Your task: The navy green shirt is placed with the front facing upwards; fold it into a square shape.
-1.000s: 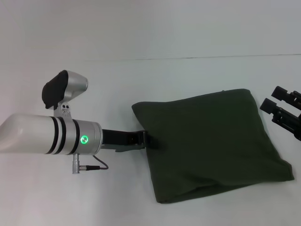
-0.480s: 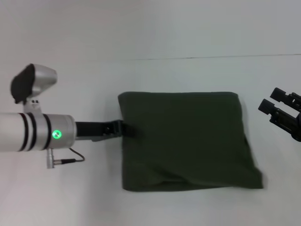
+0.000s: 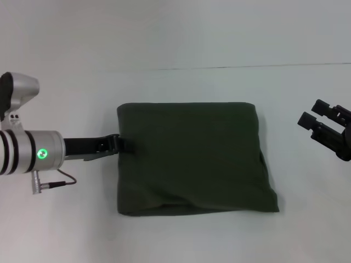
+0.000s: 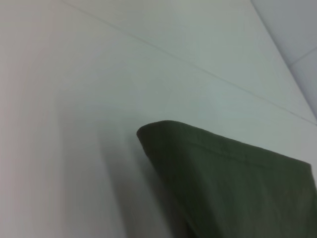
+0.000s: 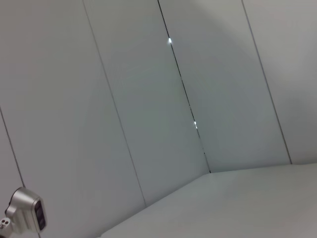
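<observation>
The navy green shirt [image 3: 192,159] lies folded into a rough square on the white table, plain green side up, with no print showing. My left gripper [image 3: 119,144] reaches in from the left and is shut on the middle of the shirt's left edge. In the left wrist view only a folded corner of the shirt [image 4: 233,183] shows. My right gripper [image 3: 311,110] hangs open at the far right, off the shirt and with nothing between its fingers.
The white table [image 3: 181,241] runs on beyond a seam [image 3: 219,67] that crosses it. The right wrist view shows wall panels, the table top and part of the left arm [image 5: 25,214].
My left gripper has drawn back to the left and pulled the folded shirt with it across the table; the shirt now lies squarer. The right gripper has hardly moved.
</observation>
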Robot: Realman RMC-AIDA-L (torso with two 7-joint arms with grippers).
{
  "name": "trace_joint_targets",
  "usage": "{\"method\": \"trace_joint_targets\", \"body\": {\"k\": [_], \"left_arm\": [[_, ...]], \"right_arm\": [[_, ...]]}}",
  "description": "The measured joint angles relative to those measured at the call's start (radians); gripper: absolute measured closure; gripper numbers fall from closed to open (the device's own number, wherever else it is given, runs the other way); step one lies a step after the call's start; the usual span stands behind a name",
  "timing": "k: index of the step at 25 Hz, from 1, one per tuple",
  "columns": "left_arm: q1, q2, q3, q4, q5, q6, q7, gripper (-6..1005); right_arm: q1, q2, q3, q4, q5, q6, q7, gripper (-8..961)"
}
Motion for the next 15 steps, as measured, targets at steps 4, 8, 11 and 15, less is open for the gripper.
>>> {"method": "trace_joint_targets", "body": {"k": [4, 8, 11, 15], "left_arm": [[0.013, 0.0, -0.023, 0.002, 0.007, -0.003, 0.012, 859], [0.015, -0.004, -0.062, 0.002, 0.0, -0.004, 0.058, 845], [0.014, -0.004, -0.086, -0.003, -0.001, 0.002, 0.063, 834], [0.022, -0.003, -0.115, -0.002, -0.01, 0.016, 0.074, 820]], "right_arm": [[0.006, 0.003, 0.0, 0.0, 0.0, 0.003, 0.001, 304], [0.012, 0.003, -0.005, 0.001, 0.0, 0.015, 0.01, 304], [0.014, 0.003, -0.008, 0.002, -0.002, 0.017, 0.012, 304], [0.015, 0.003, -0.009, 0.002, -0.002, 0.017, 0.012, 305]]}}
